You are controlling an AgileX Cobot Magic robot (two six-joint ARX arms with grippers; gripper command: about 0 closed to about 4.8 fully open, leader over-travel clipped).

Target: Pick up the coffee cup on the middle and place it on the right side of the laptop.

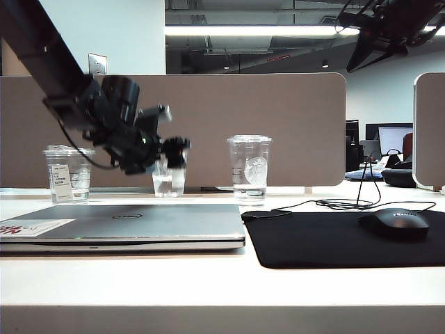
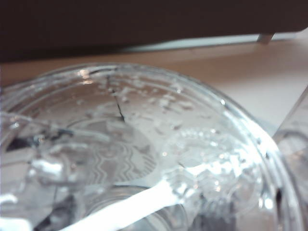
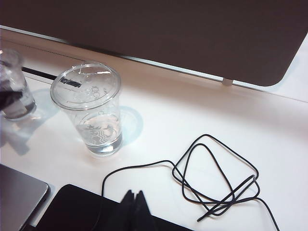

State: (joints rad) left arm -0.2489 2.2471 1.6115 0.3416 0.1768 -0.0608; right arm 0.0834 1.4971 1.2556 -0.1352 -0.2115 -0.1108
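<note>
The coffee cup (image 1: 169, 184) is the short clear lidded one in the middle of the row, standing on the desk behind the laptop (image 1: 139, 223). My left gripper (image 1: 171, 154) reaches in from the left, its black fingers pressed to the cup's upper sides. The cup's lid (image 2: 144, 139) fills the left wrist view, and the fingers there are only dark blurs behind the plastic. In the right wrist view the cup (image 3: 17, 94) shows with a black finger against it. My right gripper (image 3: 135, 201) hangs high over the mouse pad, tips together, holding nothing.
A taller clear cup (image 1: 249, 170) stands right of the middle one, and another short cup (image 1: 68, 174) stands at the left. A black mouse pad (image 1: 327, 243) with a mouse (image 1: 393, 223) lies right of the laptop. A tangled black cable (image 3: 216, 178) lies behind the pad. A partition (image 1: 292, 118) backs the desk.
</note>
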